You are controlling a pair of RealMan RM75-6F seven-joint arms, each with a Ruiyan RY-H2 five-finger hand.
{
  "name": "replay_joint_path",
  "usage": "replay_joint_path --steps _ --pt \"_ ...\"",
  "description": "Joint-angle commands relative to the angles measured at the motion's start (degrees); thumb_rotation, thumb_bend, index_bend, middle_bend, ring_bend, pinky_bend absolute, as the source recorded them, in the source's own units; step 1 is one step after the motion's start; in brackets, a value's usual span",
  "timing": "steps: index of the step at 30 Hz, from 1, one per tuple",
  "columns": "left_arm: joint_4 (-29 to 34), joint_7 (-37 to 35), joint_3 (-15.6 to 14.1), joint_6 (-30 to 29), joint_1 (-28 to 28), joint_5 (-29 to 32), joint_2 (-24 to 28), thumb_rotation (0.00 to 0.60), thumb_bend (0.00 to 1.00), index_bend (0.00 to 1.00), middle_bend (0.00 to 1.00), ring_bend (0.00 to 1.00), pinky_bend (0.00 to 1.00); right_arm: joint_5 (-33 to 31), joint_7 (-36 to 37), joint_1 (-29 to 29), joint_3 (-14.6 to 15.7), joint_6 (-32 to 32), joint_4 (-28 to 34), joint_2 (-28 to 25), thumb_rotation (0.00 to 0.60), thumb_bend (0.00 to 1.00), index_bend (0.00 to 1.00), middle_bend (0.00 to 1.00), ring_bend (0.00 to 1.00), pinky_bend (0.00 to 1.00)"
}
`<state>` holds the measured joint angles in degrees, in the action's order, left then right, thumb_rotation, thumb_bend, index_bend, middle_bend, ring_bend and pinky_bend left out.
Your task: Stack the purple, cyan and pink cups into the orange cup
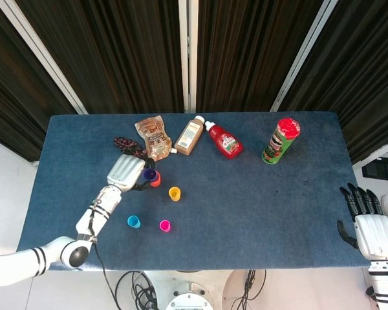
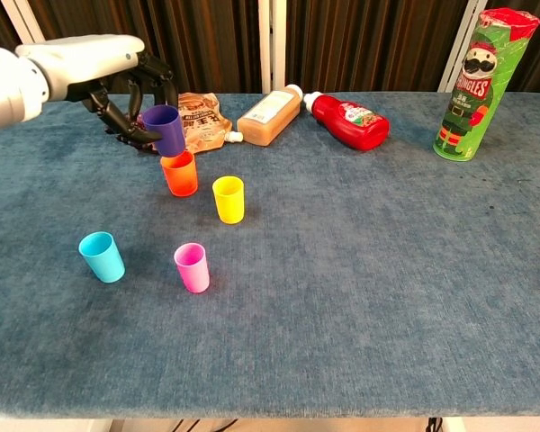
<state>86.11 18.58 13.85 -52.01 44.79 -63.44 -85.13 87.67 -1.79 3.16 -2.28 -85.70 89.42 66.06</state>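
Observation:
My left hand (image 2: 108, 72) (image 1: 128, 170) holds the purple cup (image 2: 165, 130) (image 1: 149, 174) in the air, just above and slightly left of the orange cup (image 2: 180, 174) (image 1: 156, 181), which stands upright on the blue table (image 2: 360, 270). The cyan cup (image 2: 102, 256) (image 1: 134, 221) and the pink cup (image 2: 192, 267) (image 1: 165, 225) stand upright nearer the front. A yellow cup (image 2: 229, 199) (image 1: 174, 193) stands to the right of the orange one. My right hand (image 1: 370, 223) hangs off the table's right edge with its fingers apart and nothing in it.
Along the back lie grapes (image 1: 127, 144), a brown pouch (image 2: 193, 119), a tan bottle (image 2: 268, 115) and a red ketchup bottle (image 2: 349, 121). A green chips can (image 2: 473, 83) stands at the back right.

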Motion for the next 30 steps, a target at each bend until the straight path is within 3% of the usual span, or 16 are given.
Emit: replay_joint_path --steps 1,20,23,27,30 --pt "-0.68 0.79 0.04 0.46 0.8 0.98 -0.61 0.6 0.28 0.46 0.48 0.53 0.11 -0.09 0.11 0.0 0.01 0.11 -0.11 0.0 0.6 0.37 0.0 0.0 0.0 0.0" --pt "-7.65 -0.32 -1.28 2.77 2.87 5.7 -4.7 0.6 0.28 0.43 0.47 0.52 0.11 -1.05 -0.79 0.18 -0.73 0.2 -0.95 0.39 0.6 0.36 0.0 0.0 0.0 0.0" --pt "-7.79 -1.29 -1.39 2.96 3.0 5.04 -4.69 0.6 0.26 0.33 0.4 0.46 0.11 -1.22 -0.62 0.18 -0.74 0.33 -0.96 0.35 0.6 0.36 0.0 0.0 0.0 0.0" --pt "-7.6 -2.28 -1.56 1.91 2.76 3.56 -4.5 0.6 0.23 0.2 0.24 0.28 0.1 -1.57 -0.3 0.22 -0.79 0.66 -1.17 0.35 0.6 0.36 0.0 0.0 0.0 0.0" --pt "-6.81 -2.74 -1.6 0.61 2.42 2.37 -4.14 0.6 0.23 0.17 0.2 0.23 0.1 -1.49 -0.17 0.29 -0.79 0.72 -1.21 0.34 0.6 0.36 0.0 0.0 0.0 0.0"
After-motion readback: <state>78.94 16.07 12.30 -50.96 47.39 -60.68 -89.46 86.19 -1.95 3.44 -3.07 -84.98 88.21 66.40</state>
